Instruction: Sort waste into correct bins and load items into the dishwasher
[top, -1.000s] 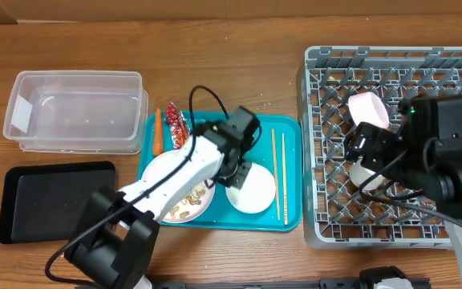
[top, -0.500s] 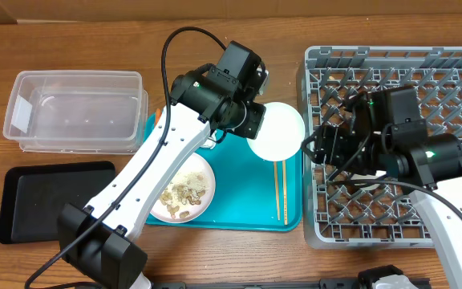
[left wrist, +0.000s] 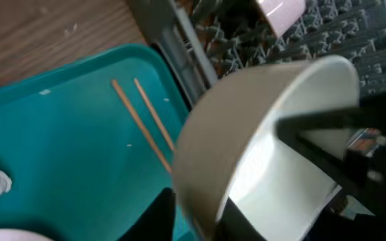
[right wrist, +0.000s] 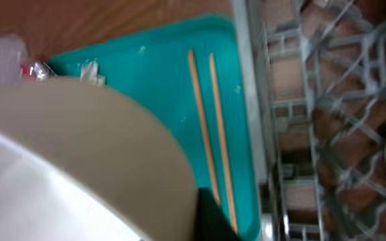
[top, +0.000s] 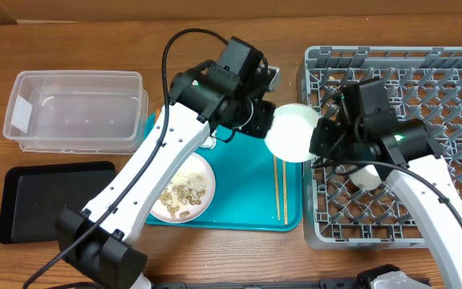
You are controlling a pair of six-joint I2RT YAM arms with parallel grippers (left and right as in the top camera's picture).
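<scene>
Left pincer (top: 266,124) is letting go of the rim of the white bowl (top: 291,132), which hangs tipped over the gap between tray (top: 251,210) and rack (top: 439,80). Looks like a handover. Right pincer (top: 322,138) touches the far rim; can't tell if it's gripping. Chopsticks (top: 279,189) lie on the tray.

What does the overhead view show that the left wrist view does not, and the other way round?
Only overhead: the tub, the black tray and the scraps on the plate. Only left wrist: a pink thing at the rack. Both: the bowl, the chopsticks, the teal tray and the rack.
</scene>
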